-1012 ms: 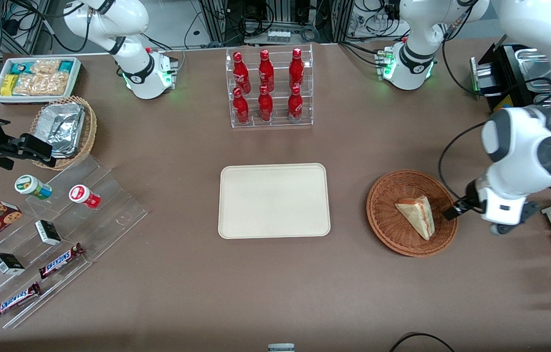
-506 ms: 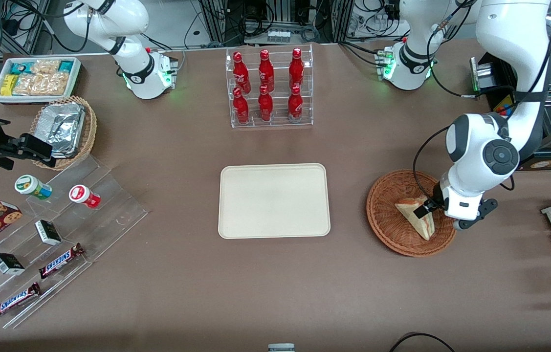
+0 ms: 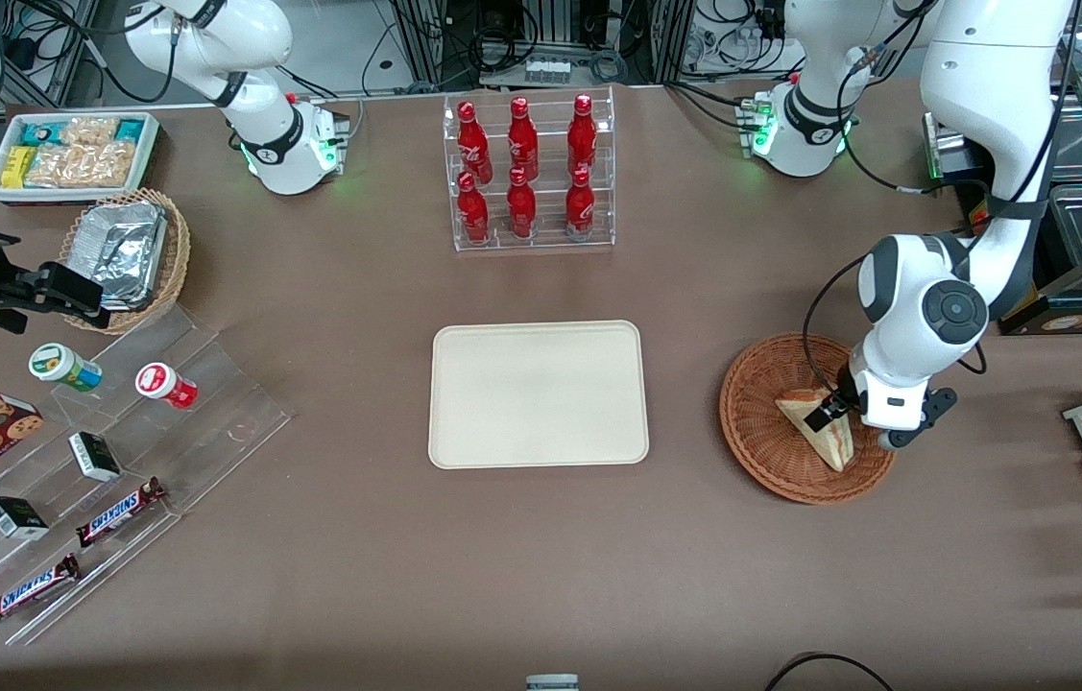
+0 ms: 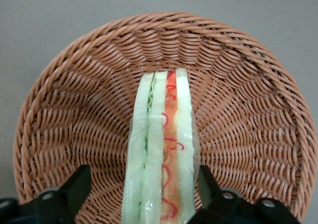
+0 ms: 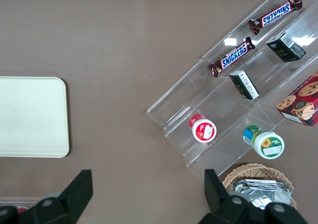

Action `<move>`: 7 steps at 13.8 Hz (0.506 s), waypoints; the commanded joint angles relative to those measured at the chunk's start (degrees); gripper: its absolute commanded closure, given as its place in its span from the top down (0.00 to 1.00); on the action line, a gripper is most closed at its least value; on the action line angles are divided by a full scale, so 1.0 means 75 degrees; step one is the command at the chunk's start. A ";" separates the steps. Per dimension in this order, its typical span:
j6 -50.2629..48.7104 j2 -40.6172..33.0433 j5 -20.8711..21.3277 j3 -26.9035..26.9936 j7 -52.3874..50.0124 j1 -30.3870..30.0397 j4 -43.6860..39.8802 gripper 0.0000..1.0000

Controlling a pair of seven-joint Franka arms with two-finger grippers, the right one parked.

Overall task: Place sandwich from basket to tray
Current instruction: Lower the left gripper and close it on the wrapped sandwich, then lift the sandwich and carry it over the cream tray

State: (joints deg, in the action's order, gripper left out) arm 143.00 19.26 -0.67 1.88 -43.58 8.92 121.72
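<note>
Front view. Basket (image 3: 771, 422): round, shallow, reddish-brown wicker, standing toward the working arm's end of the table. Sandwich (image 3: 824, 434): pale triangular wedge, lying in the basket. Gripper (image 3: 829, 415): down over the sandwich, wrist housing above it. Tray (image 3: 539, 393): flat cream rectangle, rounded corners, low rim, bare, well apart from the basket at the table's middle.

Left wrist view. Sandwich (image 4: 161, 149): standing on edge, cut face up; layers of pale bread, green leaf and red-orange filling, under a glossy clear wrap. Fingers (image 4: 74, 191): black, spread apart, one on each side of the wedge; the one beside the orange layer looks just at the wrap, the other stands clear of it. Nothing gripped yet. Basket (image 4: 238, 85): tight ribbed weave, sloping wall.

Risks, as judged: slick wrap and soft bread may slip or squash under a hard close; an uneven close may tip the wedge; a low fingertip may snag the weave and drag the light basket.

Right wrist view. Tray (image 5: 30, 117): one end shown, smooth matt surface.
</note>
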 commanded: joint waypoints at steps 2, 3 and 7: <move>0.0000 0.0034 -0.0040 0.0019 -0.0365 0.0159 -0.0186 0.00; -0.0023 0.0010 -0.0040 0.0019 -0.0353 0.0217 -0.0209 0.00; -0.2043 -0.0165 0.0065 -0.0075 -0.0190 0.0287 -0.1108 0.00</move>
State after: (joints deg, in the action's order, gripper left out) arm 135.81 19.16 -0.64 1.43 -45.01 10.04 117.92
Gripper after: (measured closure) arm 0.736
